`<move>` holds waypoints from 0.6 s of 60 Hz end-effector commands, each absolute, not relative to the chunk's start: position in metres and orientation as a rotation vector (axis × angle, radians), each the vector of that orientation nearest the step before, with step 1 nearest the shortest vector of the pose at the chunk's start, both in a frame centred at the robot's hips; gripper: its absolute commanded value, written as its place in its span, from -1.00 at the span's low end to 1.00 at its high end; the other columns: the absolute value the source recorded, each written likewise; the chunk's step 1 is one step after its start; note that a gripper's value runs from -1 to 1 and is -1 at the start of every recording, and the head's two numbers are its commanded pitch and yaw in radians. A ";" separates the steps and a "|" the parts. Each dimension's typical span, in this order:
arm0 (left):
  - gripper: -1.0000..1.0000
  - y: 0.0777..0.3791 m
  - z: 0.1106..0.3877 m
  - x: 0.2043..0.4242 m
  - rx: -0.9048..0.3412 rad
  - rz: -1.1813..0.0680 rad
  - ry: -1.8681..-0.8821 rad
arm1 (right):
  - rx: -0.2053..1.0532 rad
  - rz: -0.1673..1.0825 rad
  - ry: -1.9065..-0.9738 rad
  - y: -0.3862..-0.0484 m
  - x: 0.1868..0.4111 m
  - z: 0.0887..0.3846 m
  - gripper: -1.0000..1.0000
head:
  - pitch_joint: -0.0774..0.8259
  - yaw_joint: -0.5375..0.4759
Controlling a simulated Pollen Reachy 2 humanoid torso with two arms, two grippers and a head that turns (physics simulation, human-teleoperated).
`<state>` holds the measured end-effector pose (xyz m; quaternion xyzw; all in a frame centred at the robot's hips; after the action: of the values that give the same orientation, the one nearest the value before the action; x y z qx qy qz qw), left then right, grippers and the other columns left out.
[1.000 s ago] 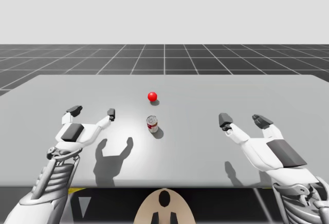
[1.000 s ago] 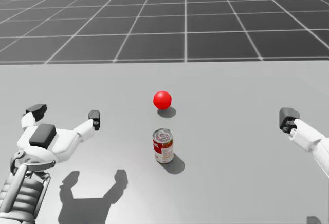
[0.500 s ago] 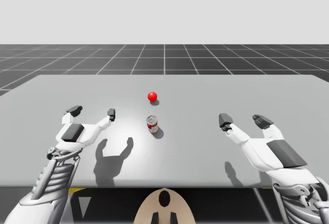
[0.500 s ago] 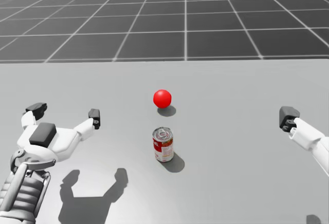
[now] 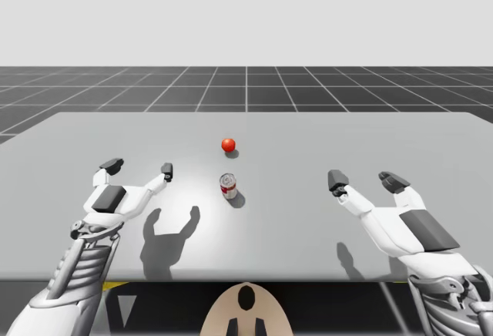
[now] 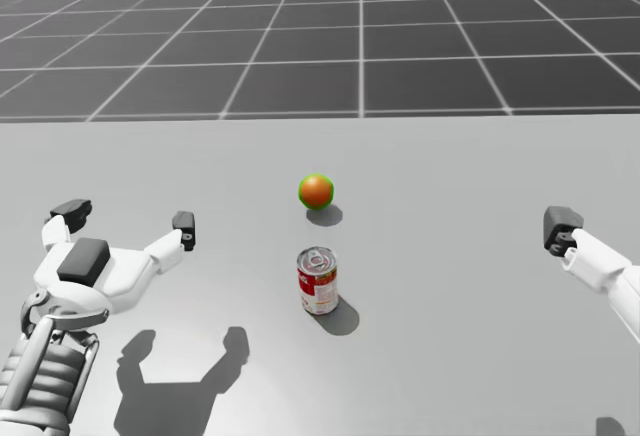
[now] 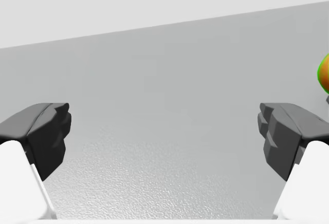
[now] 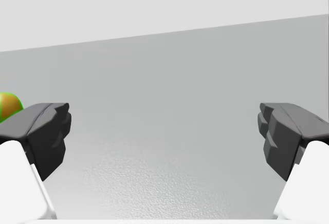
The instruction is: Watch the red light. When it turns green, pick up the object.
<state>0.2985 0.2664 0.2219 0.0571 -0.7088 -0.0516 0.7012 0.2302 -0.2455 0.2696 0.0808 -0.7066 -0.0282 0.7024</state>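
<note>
Here, red can [image 6: 318,282] upright, closed on top, orange-green light [image 6: 316,191] just beyond.

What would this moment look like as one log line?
light: orange, green rim | can: upright, untouched | left gripper: open | right gripper: open

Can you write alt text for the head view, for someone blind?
A red-and-white can stands on a grey table, beyond it a ball-shaped light, orange with a green rim. My left end effector hovers open to the can's left.
</note>
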 end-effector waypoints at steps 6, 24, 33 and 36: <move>-1.00 0.266 0.222 0.299 0.127 -0.116 -1.578 | 0.187 -0.073 -1.572 -0.244 0.230 0.269 -1.00 | 0.22 0.23; -1.00 0.266 0.222 0.299 0.126 -0.117 -1.577 | 0.184 -0.075 -1.573 -0.245 0.230 0.268 -1.00 | 0.48 0.22; -1.00 0.266 0.222 0.299 0.125 -0.118 -1.576 | 0.180 -0.072 -1.573 -0.245 0.231 0.268 -1.00 | 0.59 0.22; -1.00 0.265 0.222 0.299 0.124 -0.118 -1.576 | 0.179 -0.072 -1.574 -0.245 0.231 0.268 -1.00 | 0.60 0.23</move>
<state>0.2989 0.2658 0.2218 0.0564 -0.7082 -0.0528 0.7018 0.2307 -0.2463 0.2695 0.0777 -0.7076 -0.0277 0.7018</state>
